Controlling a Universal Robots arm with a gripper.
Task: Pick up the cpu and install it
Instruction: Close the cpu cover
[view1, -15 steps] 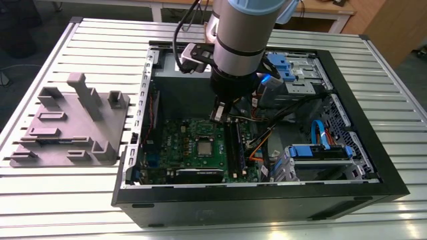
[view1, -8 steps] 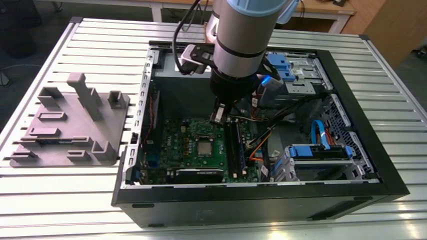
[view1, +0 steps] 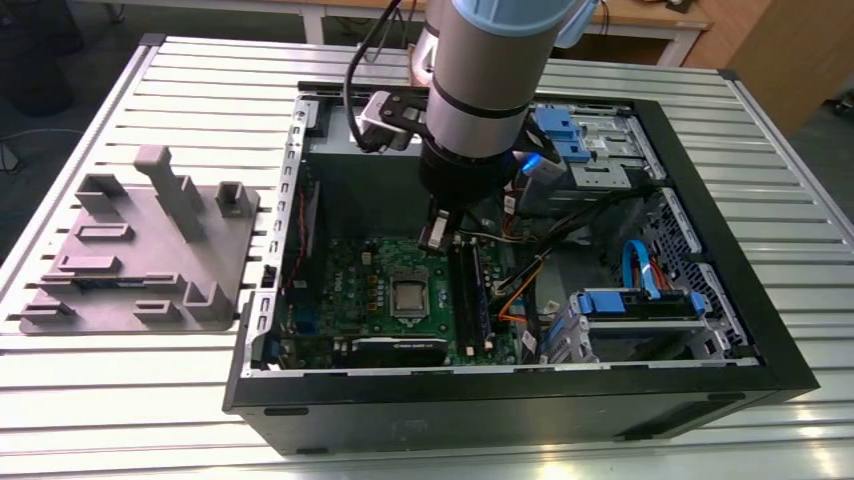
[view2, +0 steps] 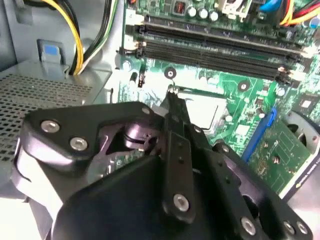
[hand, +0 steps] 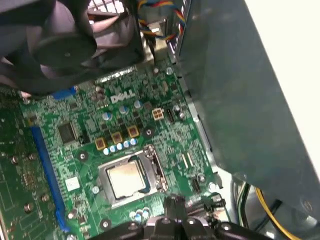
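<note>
The cpu (view1: 408, 295) lies flat in the silver socket frame (hand: 156, 169) on the green motherboard (view1: 358, 268) inside the open computer case. Its pale metal top also shows in both wrist views (hand: 125, 179) (view2: 204, 111). My gripper (view1: 438, 236) hangs above the board, just beyond the socket's edge and beside the memory sticks (view1: 467, 290). The fingers (view2: 176, 131) come together to a single narrow tip, shut with nothing between them. The gripper tip (hand: 175, 204) sits a short way off the cpu, not touching it.
A grey tray (view1: 134, 262) with raised blocks lies on the slatted table at the exterior view's left. The case walls (view1: 274, 250) ring the board. Cables (view1: 534, 285), blue drive brackets (view1: 641, 300) and a black fan (hand: 60, 45) crowd the inside.
</note>
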